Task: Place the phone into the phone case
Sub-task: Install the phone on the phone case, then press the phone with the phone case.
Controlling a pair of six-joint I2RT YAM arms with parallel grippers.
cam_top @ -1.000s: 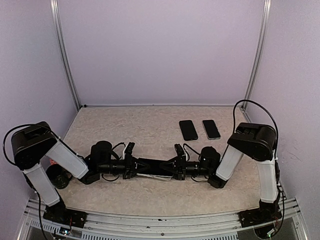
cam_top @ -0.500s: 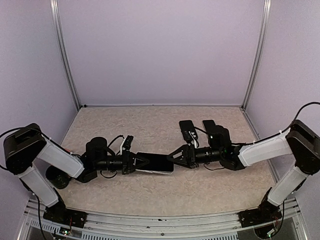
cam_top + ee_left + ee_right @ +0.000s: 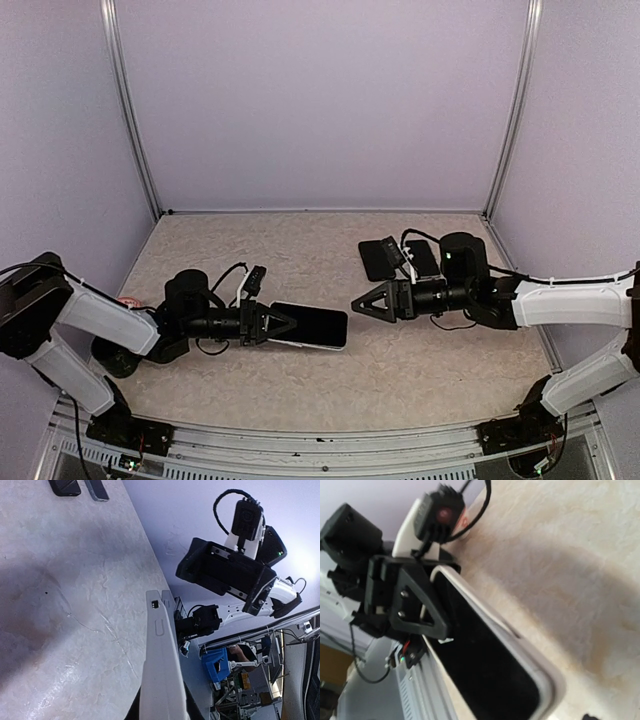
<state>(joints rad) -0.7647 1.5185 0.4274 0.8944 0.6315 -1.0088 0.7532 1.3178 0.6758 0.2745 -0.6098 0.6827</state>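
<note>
Since the earlier frame, the right claw (image 3: 362, 303) is being drawn back from the phone (image 3: 315, 327) toward the right side of the table (image 3: 300, 240). Its jaws are being spread wide with nothing between them, and a clear gap is being left between its tips and the phone's near end.

The phone is being kept clenched at its left end by the left claw (image 3: 284, 324). It is being held well above the table and pointed toward the right arm; it is not touching the surface.

In the right wrist view, the dark screen is being framed along its visible edges by the pale rim of the phone case (image 3: 161, 680). From this the phone is being judged as already seated in the case, though not every corner is being shown.

The one-sided grip is probably being kept so that the cased phone is being steadied while the other claw is being released.

Two dark slabs (image 3: 378, 262) are being left at the back of the table, partly hidden by the right arm.
</note>
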